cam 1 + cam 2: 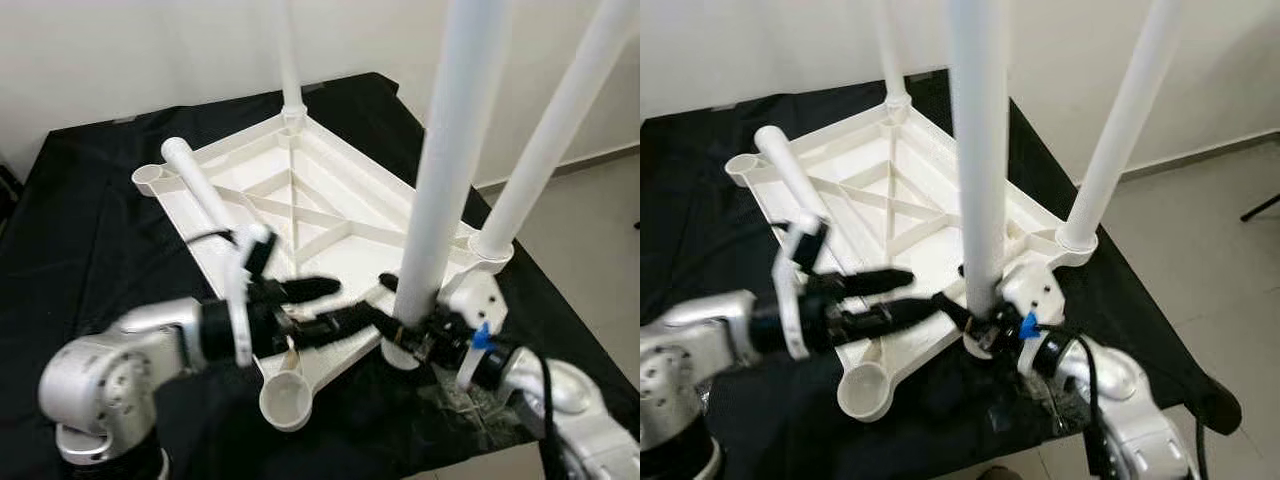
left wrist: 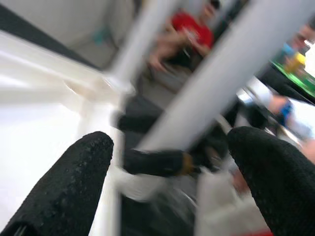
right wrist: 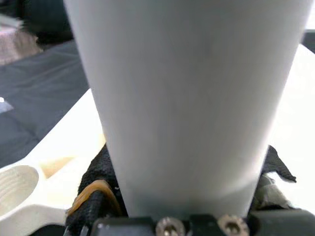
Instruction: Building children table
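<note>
My arms are silver with rounded joint housings; each gripper (left [image 1: 335,305], right [image 1: 410,325]) has long black textured fingers. Behind the right one I see a blue fitting [image 1: 482,338] and black cable [image 1: 546,400].

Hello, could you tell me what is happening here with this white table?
The robot is assembling a children's table. The white tabletop lies upside down on a black cloth. The right pincer grips a white leg at its base, near the tabletop's edge. The left pincer is open beside it. One leg lies loose on the tabletop.
</note>
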Tool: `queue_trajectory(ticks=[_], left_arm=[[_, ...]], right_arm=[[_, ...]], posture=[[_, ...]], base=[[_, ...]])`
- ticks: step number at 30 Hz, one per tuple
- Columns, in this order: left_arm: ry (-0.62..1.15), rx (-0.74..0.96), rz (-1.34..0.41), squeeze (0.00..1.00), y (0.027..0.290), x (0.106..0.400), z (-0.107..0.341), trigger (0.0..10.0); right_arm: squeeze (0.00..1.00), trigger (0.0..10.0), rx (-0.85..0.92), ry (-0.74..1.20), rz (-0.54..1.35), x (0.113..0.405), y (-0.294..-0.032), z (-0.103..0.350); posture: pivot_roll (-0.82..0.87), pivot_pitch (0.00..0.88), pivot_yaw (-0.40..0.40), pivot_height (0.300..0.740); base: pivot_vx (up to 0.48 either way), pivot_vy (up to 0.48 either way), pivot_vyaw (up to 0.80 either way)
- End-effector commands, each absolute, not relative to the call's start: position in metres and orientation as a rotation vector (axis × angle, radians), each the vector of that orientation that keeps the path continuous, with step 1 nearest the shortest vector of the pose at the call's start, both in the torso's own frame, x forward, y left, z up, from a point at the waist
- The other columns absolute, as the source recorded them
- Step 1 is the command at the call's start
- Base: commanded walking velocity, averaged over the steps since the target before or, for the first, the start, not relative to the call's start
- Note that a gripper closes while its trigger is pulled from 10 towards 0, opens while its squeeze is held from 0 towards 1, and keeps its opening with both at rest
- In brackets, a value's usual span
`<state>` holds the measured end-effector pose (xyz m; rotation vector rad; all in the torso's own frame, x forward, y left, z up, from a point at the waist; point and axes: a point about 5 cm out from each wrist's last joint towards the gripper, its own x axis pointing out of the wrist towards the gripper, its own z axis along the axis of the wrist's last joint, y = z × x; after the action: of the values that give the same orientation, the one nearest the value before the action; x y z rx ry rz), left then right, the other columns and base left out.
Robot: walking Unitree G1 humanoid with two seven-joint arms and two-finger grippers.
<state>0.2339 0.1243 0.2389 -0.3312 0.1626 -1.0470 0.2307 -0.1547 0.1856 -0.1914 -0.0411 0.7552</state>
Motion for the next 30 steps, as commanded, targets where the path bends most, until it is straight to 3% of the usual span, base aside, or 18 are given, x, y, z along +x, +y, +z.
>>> queue_trajectory(ticks=[1,4,9,15,19,30], left_arm=[[0.092,-0.323,-0.924,0.00,0.136,0.242,0.244,10.0],[0.112,-0.356,-0.650,0.00,0.164,0.259,0.231,10.0],[0.069,-0.355,-0.548,0.00,0.169,0.254,0.218,10.0],[0.065,-0.362,-0.530,0.00,0.159,0.252,0.207,10.0],[0.071,-0.307,-0.553,0.00,0.140,0.253,0.196,10.0],[0.070,-0.222,-0.563,0.00,0.126,0.253,0.183,10.0]], right_arm=[[0.00,10.0,-0.180,-0.101,0.760,0.230,-0.152,0.198],[0.00,10.0,-0.168,-0.159,0.699,0.241,-0.154,0.218],[0.00,10.0,-0.143,-0.217,0.655,0.252,-0.152,0.237],[0.00,10.0,-0.123,-0.217,0.624,0.258,-0.149,0.239],[0.00,10.0,-0.088,-0.171,0.559,0.268,-0.141,0.233],[0.00,10.0,-0.045,-0.096,0.533,0.269,-0.133,0.221]], posture=[[-0.04,0.144,0.036,0.740],[-0.04,0.135,0.027,0.740],[-0.04,0.126,0.013,0.740],[-0.04,0.119,0.005,0.740],[-0.04,0.113,0.003,0.740],[-0.05,0.115,0.010,0.740]], base=[[0.000,0.000,0.00],[0.000,0.000,0.00],[0.000,0.284,0.00],[0.000,0.479,0.00],[0.000,0.480,0.00],[0.000,0.436,0.00]])
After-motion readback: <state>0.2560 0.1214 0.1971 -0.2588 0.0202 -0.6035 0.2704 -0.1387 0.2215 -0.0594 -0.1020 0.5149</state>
